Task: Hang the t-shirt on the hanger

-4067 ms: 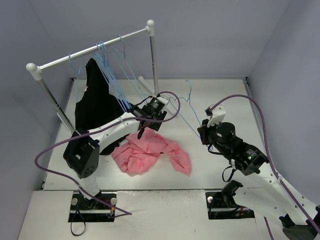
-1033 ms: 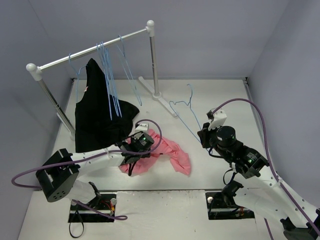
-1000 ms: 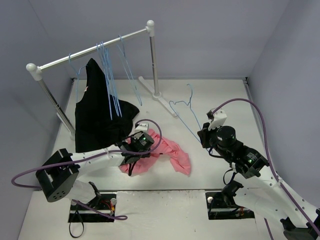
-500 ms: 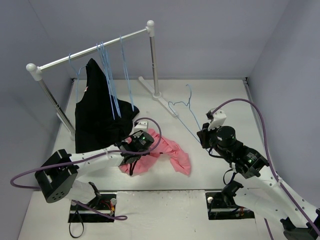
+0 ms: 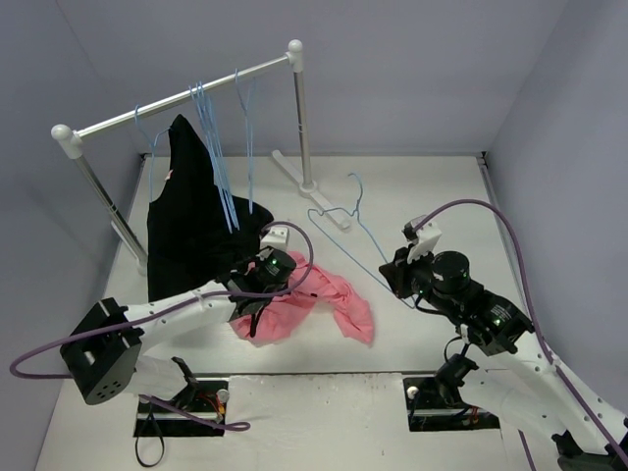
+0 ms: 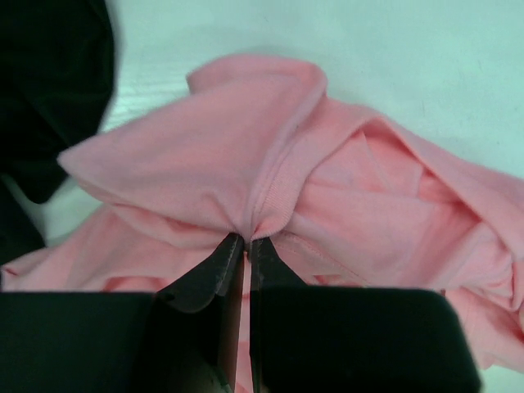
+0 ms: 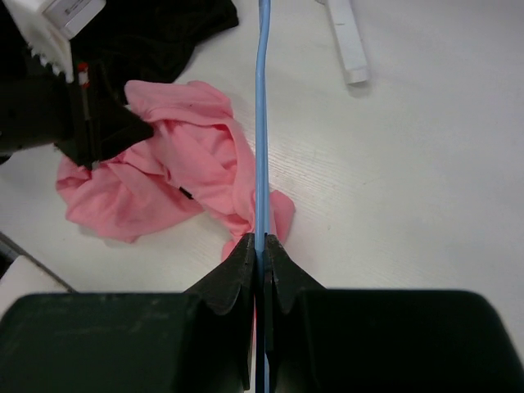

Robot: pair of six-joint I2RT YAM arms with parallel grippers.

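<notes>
While 2 arms are working from the near edge of the white desk (image 5: 432,196), the left claw (image 6: 246,239) is pinching a raised fold of the salmon-pink t-shirt (image 6: 270,164). Its 2 fingers are pressing together on the cloth beside a stitched seam. The t-shirt is lying crumpled on the desk between the 2 arms, closer to the left one, and is peaking upward where the claw is gripping it.

To its right, the right claw (image 7: 260,240) is clamping the thin wire of the light-blue hanger (image 7: 263,123), fingers closed tight around it. The hanger is stretching away from that claw toward the far side, passing over the t-shirt's right edge in the wrist view, its hooked end reaching toward the rack's white foot (image 5: 314,196). Whether the hanger is touching the desk cannot be told.

Just behind the left claw, a black garment (image 5: 186,226) is hanging from the rack, its lower edge coming down just beside the t-shirt. Farther back, several more light-blue hangers (image 5: 203,103) are dangling from the white rail (image 5: 186,95), which is running across the far-left corner between 2 upright posts.
</notes>
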